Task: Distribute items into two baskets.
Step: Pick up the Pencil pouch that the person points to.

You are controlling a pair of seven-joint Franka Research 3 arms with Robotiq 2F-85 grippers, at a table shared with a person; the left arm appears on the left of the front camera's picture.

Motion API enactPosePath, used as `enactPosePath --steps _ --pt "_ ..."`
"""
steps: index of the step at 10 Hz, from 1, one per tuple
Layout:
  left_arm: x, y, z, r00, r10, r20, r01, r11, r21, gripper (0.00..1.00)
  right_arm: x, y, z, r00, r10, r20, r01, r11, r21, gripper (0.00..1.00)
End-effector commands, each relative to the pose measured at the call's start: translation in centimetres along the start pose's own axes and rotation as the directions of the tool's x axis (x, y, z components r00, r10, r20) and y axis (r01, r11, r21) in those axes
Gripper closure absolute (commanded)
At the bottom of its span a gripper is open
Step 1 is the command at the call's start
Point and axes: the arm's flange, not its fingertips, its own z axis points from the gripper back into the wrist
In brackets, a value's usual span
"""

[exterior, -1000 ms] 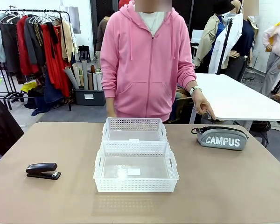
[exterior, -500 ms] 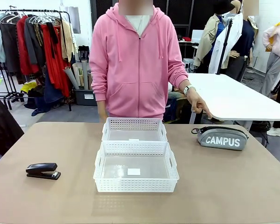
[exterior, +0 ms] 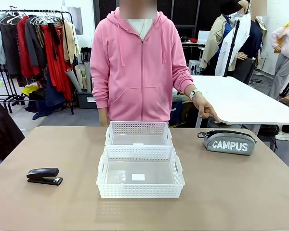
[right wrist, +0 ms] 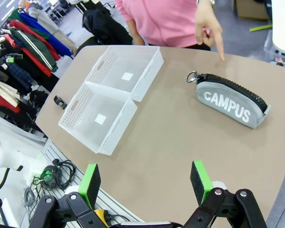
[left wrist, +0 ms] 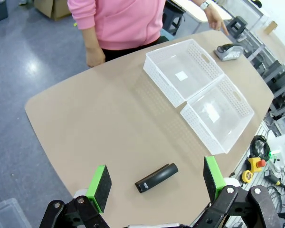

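Two white lattice baskets stand end to end in the table's middle: the wider near basket (exterior: 140,172) and the smaller far basket (exterior: 138,133). Both hold nothing but a small label. A black stapler (exterior: 44,176) lies at the front left. The grey "CAMPUS" pouch (exterior: 229,142) lies at the right. High above the stapler (left wrist: 156,177) my left gripper (left wrist: 156,183) hangs open. My right gripper (right wrist: 146,184) is open too, hovering well short of the pouch (right wrist: 231,107), nothing between its pads. The person's hand (exterior: 204,107) hangs behind the pouch, a finger (right wrist: 218,46) pointing down.
The person in a pink hoodie (exterior: 138,67) stands at the far edge behind the baskets. A white table (exterior: 243,103) is at the back right, a clothes rack (exterior: 36,45) at the back left. Cables and tools (left wrist: 260,164) lie beyond the table's near edge.
The person has straightened up and shifted to picture left; the pointing hand is still at the table's far edge. Items and baskets have not moved.
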Motion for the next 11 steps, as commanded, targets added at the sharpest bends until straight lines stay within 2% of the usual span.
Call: enactPosePath --steps 1,3,6,9,11 --pt "0.1 0.0 0.1 1.0 -0.001 0.01 0.001 1.0 -0.001 0.0 0.0 0.0 0.0 1.0 0.0 0.0 0.0 1.0 0.0 0.0" --pt "0.1 0.0 0.1 1.0 -0.001 0.01 0.001 1.0 -0.001 0.0 2.4 -0.4 -1.7 0.994 0.022 -0.108 -0.027 0.999 -0.043 0.0" --pt "0.1 0.0 0.1 1.0 -0.001 0.01 0.001 1.0 -0.001 0.0 6.1 -1.7 -4.1 0.97 0.123 -0.211 -0.142 0.987 -0.078 0.0" --pt "0.1 0.0 0.1 1.0 -0.001 0.01 0.001 1.0 -0.001 0.0 10.0 -3.7 -8.5 0.908 0.246 -0.338 -0.292 0.952 -0.091 0.0" --pt "0.1 0.0 0.1 1.0 -0.001 0.01 0.001 1.0 -0.001 0.0 12.5 -5.6 -11.2 0.848 0.333 -0.411 -0.38 0.924 -0.035 0.0"
